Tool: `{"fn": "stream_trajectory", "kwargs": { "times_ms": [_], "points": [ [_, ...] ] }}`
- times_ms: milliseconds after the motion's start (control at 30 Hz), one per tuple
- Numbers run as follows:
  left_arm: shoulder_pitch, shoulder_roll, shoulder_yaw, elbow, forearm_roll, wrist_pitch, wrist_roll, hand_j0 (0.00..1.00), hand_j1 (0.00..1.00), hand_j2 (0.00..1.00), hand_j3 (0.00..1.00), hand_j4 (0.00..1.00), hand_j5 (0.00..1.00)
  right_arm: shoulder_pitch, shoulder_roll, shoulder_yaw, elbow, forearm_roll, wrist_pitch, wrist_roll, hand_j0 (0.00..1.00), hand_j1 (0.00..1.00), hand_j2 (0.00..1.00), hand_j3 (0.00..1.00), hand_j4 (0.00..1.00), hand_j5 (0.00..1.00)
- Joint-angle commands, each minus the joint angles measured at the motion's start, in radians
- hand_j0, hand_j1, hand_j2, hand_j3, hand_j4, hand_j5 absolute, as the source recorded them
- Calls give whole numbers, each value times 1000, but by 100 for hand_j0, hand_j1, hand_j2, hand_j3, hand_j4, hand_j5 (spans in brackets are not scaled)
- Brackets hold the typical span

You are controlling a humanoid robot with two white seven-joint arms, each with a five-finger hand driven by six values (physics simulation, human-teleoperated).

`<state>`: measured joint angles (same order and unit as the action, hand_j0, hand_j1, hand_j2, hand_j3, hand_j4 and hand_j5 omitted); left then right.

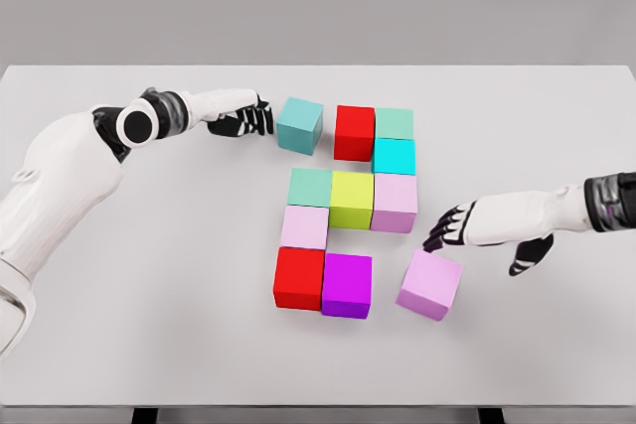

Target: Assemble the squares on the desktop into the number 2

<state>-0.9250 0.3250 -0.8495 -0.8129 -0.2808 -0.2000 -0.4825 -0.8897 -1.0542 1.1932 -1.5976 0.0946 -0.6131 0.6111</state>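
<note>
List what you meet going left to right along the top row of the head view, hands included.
left hand → teal cube → red cube → mint green cube

The left hand (241,118) lies low on the white surface (149,325), fingertips just beside a tilted teal cube (299,126) that sits apart from the block cluster. The right hand (472,227), fingers extended, hovers just above a loose lilac cube (430,285); a magenta cube (347,286) and red cube (299,278) lie beyond it.
</note>
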Motion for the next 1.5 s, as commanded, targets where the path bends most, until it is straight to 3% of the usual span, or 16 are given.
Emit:
{"fn": "stream_trajectory", "kwargs": {
  "times_ms": [0,500,767,867,967,1133,1267,1333,1467],
  "points": [
    [0,2,0,-6,0,1,-1,44,44,44,44,44,44,0,0,0,-8,-6,2,0,100,100,100,100,100,100],
    [2,0,-14,-43,-18,-1,-13,44,44,44,44,44,44,-2,2,3,-18,-6,2,0,100,100,100,100,100,100],
    [5,0,-14,-66,-18,-1,-11,44,44,44,44,44,44,-8,0,-4,76,1,2,0,100,100,100,100,100,100],
    [11,-1,-14,-66,-18,-1,-11,44,44,44,44,44,44,-12,-12,-10,76,1,2,0,83,83,83,83,83,83],
    [12,6,-11,-65,-18,1,-10,44,44,44,44,44,44,-12,-21,-29,71,-1,2,0,47,47,47,47,47,47],
    [11,22,-11,-60,-20,5,-10,45,45,45,45,45,45,-9,-38,-32,70,1,2,0,12,12,12,12,12,12],
    [9,19,-13,-66,-18,-2,-10,45,45,45,45,45,45,3,-40,-30,70,17,2,0,12,12,12,12,12,12],
    [8,19,-14,-68,-31,-15,-10,45,45,45,45,45,45,6,-38,-30,73,77,2,0,11,11,11,11,11,11],
    [8,11,-13,-68,-127,-15,-5,45,45,45,45,45,45,29,-35,-27,71,123,2,0,11,11,11,11,11,11]
  ]
}}
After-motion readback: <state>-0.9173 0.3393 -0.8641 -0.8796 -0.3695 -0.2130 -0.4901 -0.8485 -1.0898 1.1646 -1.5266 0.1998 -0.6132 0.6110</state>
